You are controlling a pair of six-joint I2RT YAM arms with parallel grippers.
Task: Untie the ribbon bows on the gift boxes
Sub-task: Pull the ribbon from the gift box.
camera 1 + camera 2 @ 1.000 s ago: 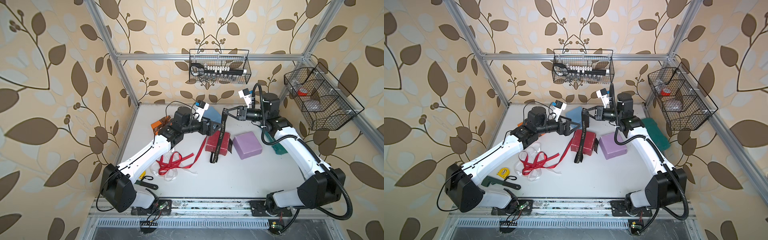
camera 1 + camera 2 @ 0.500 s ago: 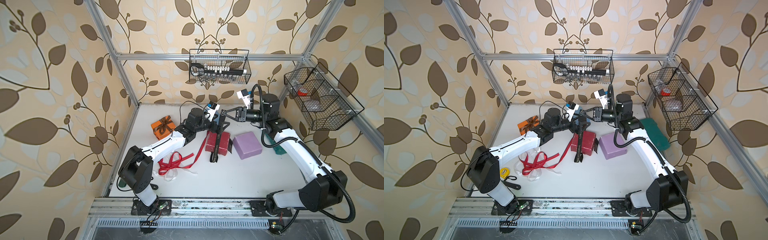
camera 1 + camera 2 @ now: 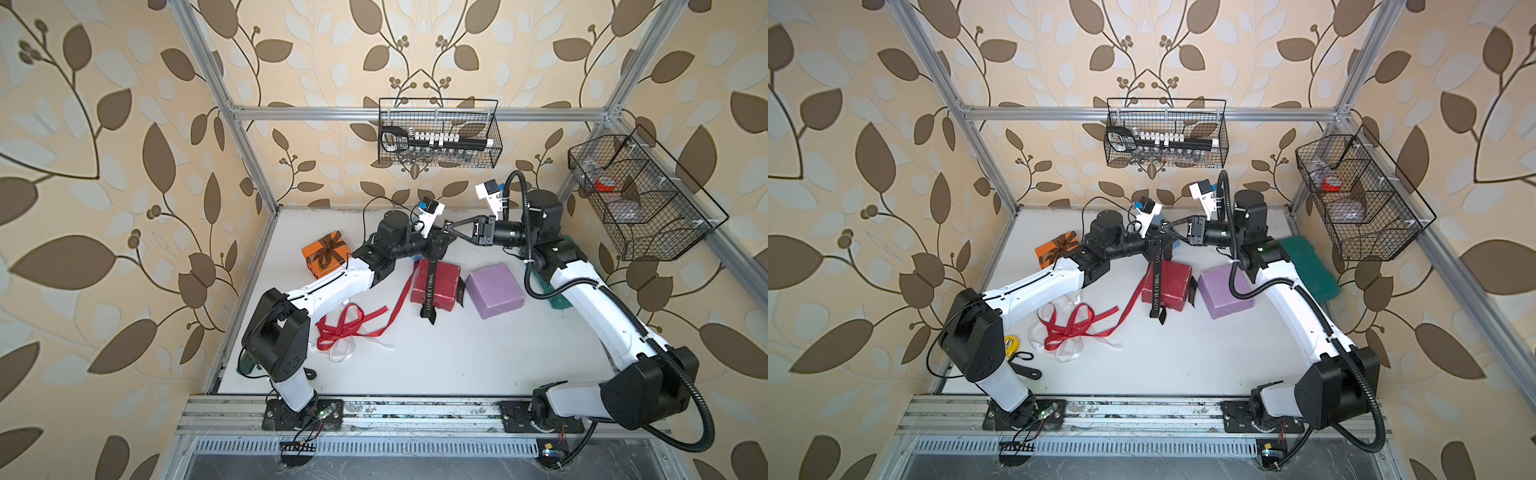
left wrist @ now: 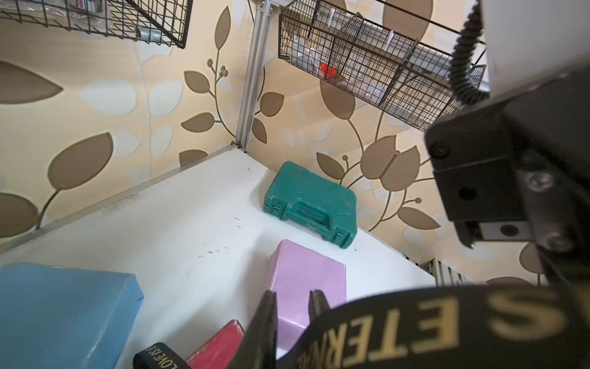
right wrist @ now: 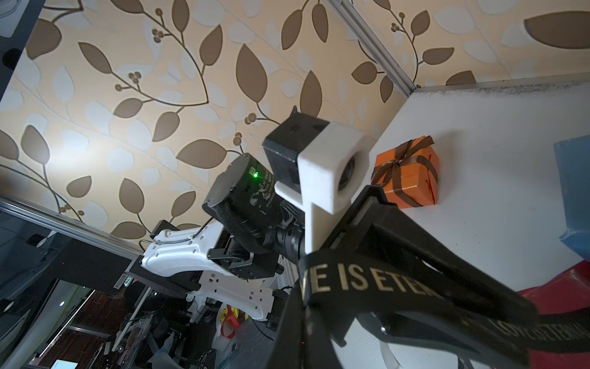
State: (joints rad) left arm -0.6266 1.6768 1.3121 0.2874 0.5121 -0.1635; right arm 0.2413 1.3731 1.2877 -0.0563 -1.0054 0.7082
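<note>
A black lettered ribbon point(image 3: 430, 286) rises untied from the dark red box point(image 3: 444, 282). My right gripper point(image 3: 448, 226) is shut on its upper end. Just below, my left gripper point(image 3: 438, 245) has its jaws drawn in on the same ribbon. In the left wrist view the ribbon point(image 4: 415, 326) comes out from between the fingers, and a slim gap stays at the tips of the left gripper point(image 4: 292, 300). The orange box point(image 3: 326, 253) keeps its tied brown bow. The lilac box point(image 3: 494, 289) and light blue box point(image 4: 64, 313) are bare. Loose red ribbon point(image 3: 349, 328) and white ribbon point(image 3: 345, 353) lie on the table.
A green plastic case point(image 3: 1308, 266) lies by the right wall behind my right arm. Wire baskets hang on the back wall point(image 3: 438, 133) and right wall point(image 3: 640, 203). A yellow tape measure point(image 3: 1013, 345) and a dark tool point(image 3: 1025, 370) lie at the front left.
My left arm moved a little right from close beside the raised black ribbon, and its jaws went from wide open to nearly together around it. The right gripper kept its hold.
</note>
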